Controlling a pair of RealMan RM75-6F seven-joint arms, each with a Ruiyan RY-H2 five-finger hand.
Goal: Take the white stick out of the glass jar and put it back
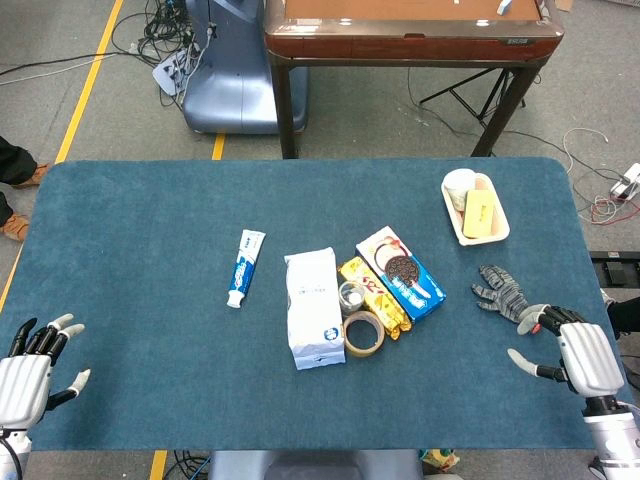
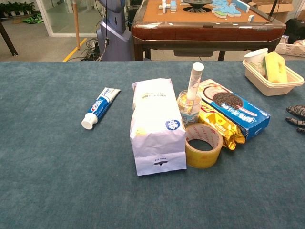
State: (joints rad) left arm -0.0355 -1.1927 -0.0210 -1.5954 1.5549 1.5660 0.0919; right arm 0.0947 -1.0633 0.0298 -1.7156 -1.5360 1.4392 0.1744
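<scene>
A small glass jar (image 2: 188, 109) stands upright in the middle of the blue table, between a white bag and a yellow snack pack. The white stick (image 2: 194, 82) stands in it, leaning slightly right, its top well above the rim. From above, the jar (image 1: 352, 297) shows as a small round mouth. My left hand (image 1: 35, 365) hovers open above the table's near left corner, far from the jar. On the near right, my right hand (image 1: 555, 335) hovers half open above the table with fingers pointing toward the centre; it does not show in the chest view. Neither hand holds anything.
A white paper bag (image 1: 313, 308) stands left of the jar, a tape roll (image 1: 363, 333) in front, a yellow snack pack (image 1: 375, 295) and Oreo box (image 1: 402, 272) to the right. A toothpaste tube (image 1: 245, 267) lies further left. A tray (image 1: 500, 232) with cup and sponge sits far right.
</scene>
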